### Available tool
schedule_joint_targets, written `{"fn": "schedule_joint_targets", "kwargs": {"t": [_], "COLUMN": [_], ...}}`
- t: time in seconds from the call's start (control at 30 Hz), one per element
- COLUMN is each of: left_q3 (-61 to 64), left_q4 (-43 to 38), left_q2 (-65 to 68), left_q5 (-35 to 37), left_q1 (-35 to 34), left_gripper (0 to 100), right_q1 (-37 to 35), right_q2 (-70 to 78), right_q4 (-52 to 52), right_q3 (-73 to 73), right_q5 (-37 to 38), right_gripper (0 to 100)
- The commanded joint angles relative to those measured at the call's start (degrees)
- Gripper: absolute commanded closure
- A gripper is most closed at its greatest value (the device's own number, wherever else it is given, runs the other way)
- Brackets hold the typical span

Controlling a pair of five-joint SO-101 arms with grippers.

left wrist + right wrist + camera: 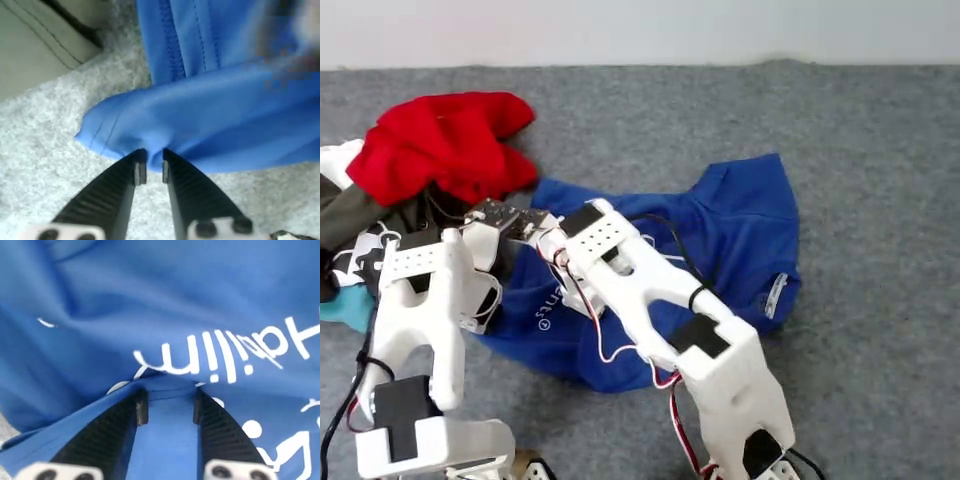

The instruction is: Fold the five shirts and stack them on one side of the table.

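The grey carpet-covered bench (860, 150) carries a crumpled blue fabric shirt with white lettering (740, 230) near its middle. The shirt lies spread out towards the right and is bunched at its left side. At the far left a crumpled red fabric shirt (440, 145) rests on a heap of other shirts (350, 215) in olive, black-and-white and teal. The white left arm (420, 300) and white right arm (660, 300) lean over the blue shirt's left part. The right hand (169, 405) has a thick fold of the blue shirt between its fingers. The left hand (151, 167), nearly closed, is at the shirt's folded edge.
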Motion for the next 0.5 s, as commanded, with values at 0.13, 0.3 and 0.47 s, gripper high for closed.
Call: {"fn": "schedule_joint_targets", "kwargs": {"t": [0.13, 0.3, 0.47], "left_q3": [-0.2, -0.6, -3.6], "left_q4": [-0.3, -0.3, 0.0], "left_q2": [-0.4, -0.4, -0.9], "left_q5": [-0.6, -0.8, -0.9], "left_q1": [0.4, 0.4, 0.3], "left_gripper": [93, 93, 93], "right_q1": [0.0, 0.0, 0.7], "right_q2": [2.0, 2.1, 1.9], "right_q4": [3.1, 5.3, 8.2], "right_q3": [-4.0, -4.0, -4.0], "right_q5": [1.0, 5.9, 5.8], "right_gripper": [93.5, 98.7, 99.0]}}
